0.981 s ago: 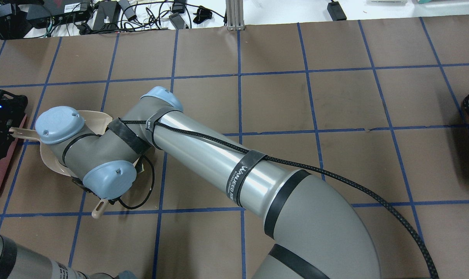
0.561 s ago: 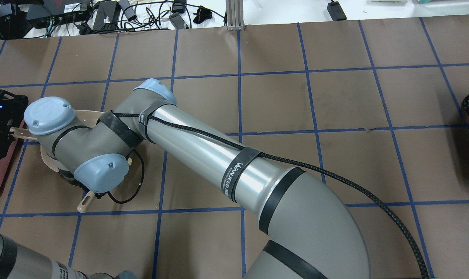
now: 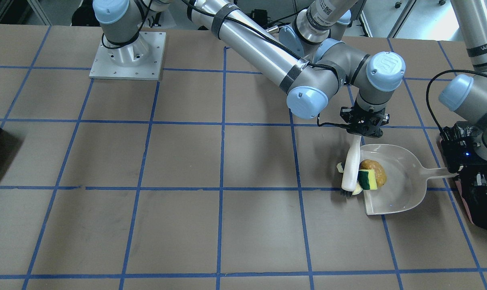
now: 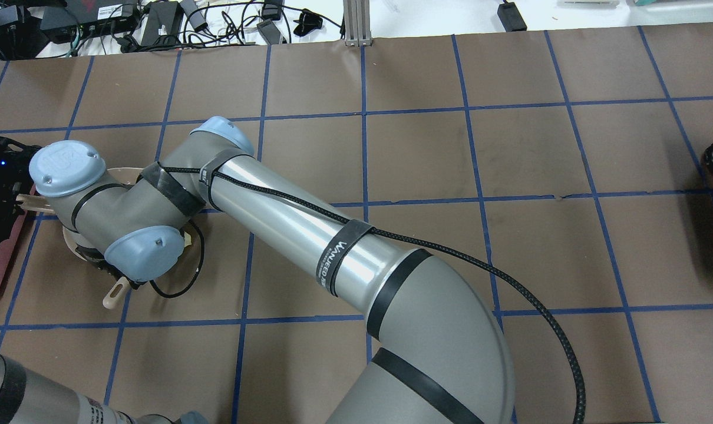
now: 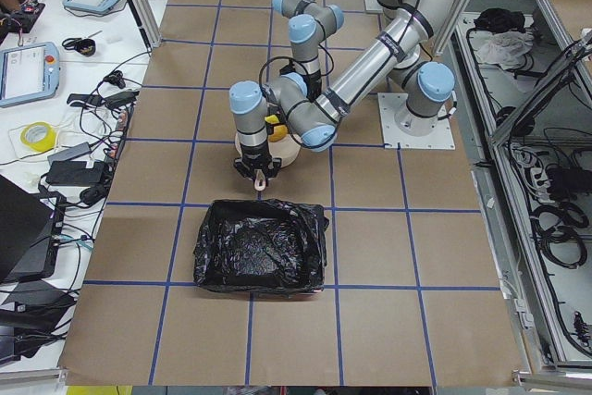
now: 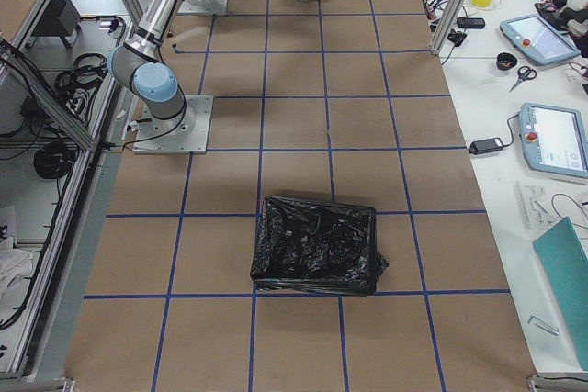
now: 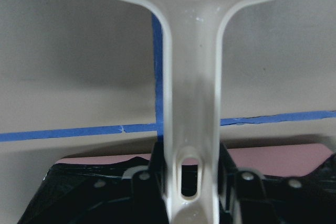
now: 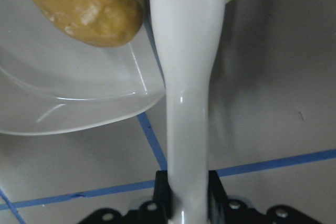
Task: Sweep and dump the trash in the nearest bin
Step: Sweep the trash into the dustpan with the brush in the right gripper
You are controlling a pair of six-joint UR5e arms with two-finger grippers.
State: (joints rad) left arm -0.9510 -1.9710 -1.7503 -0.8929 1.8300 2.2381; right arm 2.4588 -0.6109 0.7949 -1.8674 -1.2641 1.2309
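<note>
My right gripper (image 3: 363, 129) is shut on the white brush (image 3: 352, 166), whose bristles rest at the mouth of the beige dustpan (image 3: 404, 189). A brown lump (image 3: 377, 169) and a green-and-yellow sponge (image 3: 367, 179) lie just inside the pan. A small pale scrap (image 3: 340, 167) shows beside the brush. My left gripper (image 7: 190, 184) is shut on the dustpan handle (image 7: 190, 103), over the pink-sided bin (image 3: 479, 197) with its black bag. In the right wrist view the brush handle (image 8: 186, 87) runs past the lump (image 8: 84, 9). In the overhead view the right arm hides the pan.
The bin also shows at the overhead view's left edge (image 4: 0, 259) and in the exterior left view (image 5: 261, 247). A second black-bagged bin (image 6: 317, 247) stands at the table's other end. Cables and devices (image 4: 156, 20) lie beyond the far edge.
My right arm has moved left toward the bin, carrying the brush with it; the brush handle's end has shifted left and away from the robot. The left gripper and dustpan handle hold still.
</note>
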